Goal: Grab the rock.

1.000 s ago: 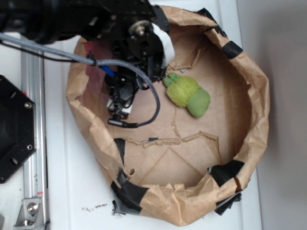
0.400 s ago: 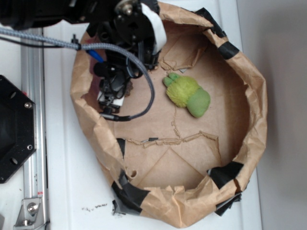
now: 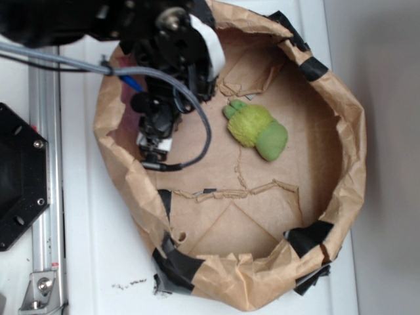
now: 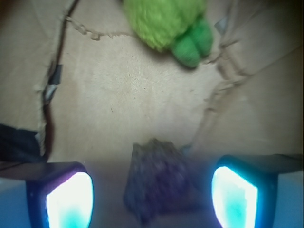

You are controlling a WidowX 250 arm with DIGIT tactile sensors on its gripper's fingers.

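Starting at the left of your exterior view, you have a black hexagonal plate lying beside a silver rail on the white table, with a few dark specks near the table's lower edge. Next comes the brown paper nest, a crumpled ring patched with black tape, its flat floor creased and torn along a ragged seam. Your arm reaches in over the nest's upper left, and the gripper hangs low by the left wall with a grey cable looping around it. In the wrist view the gripper has its two fingers spread well apart, and the rock, dark, rough and blurred, sits on the paper floor between them without touching either. In the exterior view the arm hides the rock. Further right, near the centre, the fuzzy green toy lies on the floor, well apart from the gripper.
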